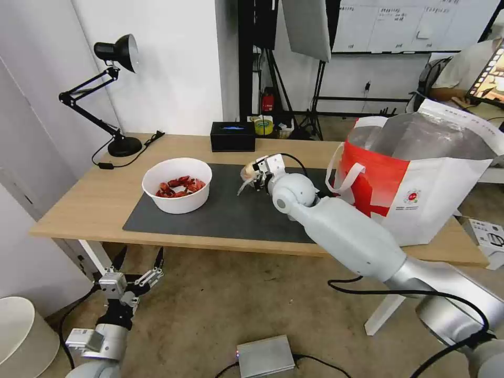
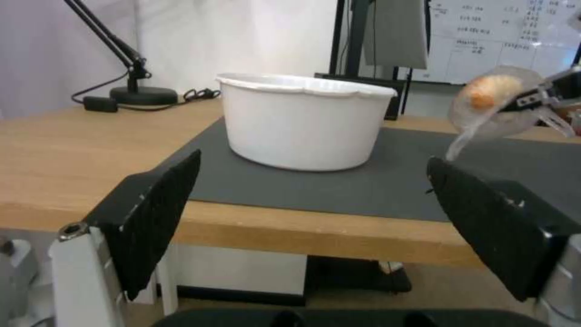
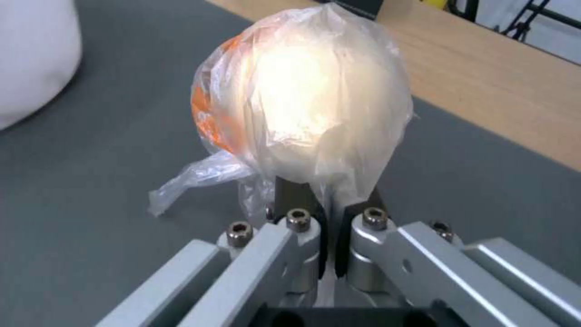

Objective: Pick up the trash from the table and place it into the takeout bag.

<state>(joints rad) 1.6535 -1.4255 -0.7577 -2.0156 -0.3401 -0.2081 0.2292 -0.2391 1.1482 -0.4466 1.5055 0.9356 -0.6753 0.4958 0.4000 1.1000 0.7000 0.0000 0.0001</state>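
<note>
My right gripper is shut on the clear bag with the cream bun, holding it a little above the dark grey mat on the table; the same bag shows in the left wrist view. A white bowl of red shells stands on the mat's left part, and its white wall faces the left wrist camera. The takeout bag stands open at the table's right end, silver lining showing. My left gripper is held level and open in front of the table's front edge, a little above the table top, with nothing between its fingers.
A black desk lamp stands at the table's back left with its cable. A black tissue box sits at the back edge, tape roll to its right. A grey box lies on the floor, a white bin at the left.
</note>
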